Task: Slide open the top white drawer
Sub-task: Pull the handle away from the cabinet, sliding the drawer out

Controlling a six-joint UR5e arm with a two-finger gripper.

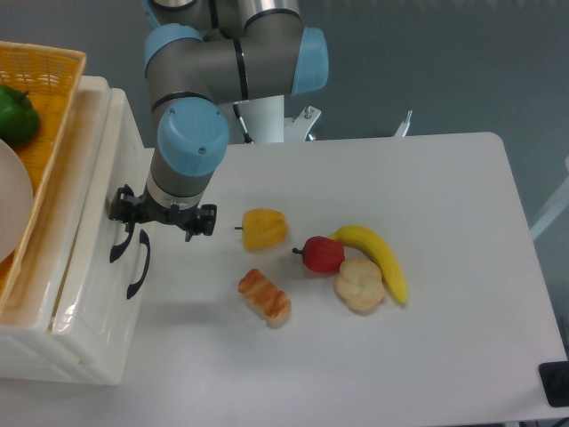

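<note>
Bare table strip right of cabinet (89,294) front, passable. Yellow pepper (264,229) and pastry (264,296) sit nearest; apple (322,254), banana (378,258), bun (359,284) farther right.
</note>
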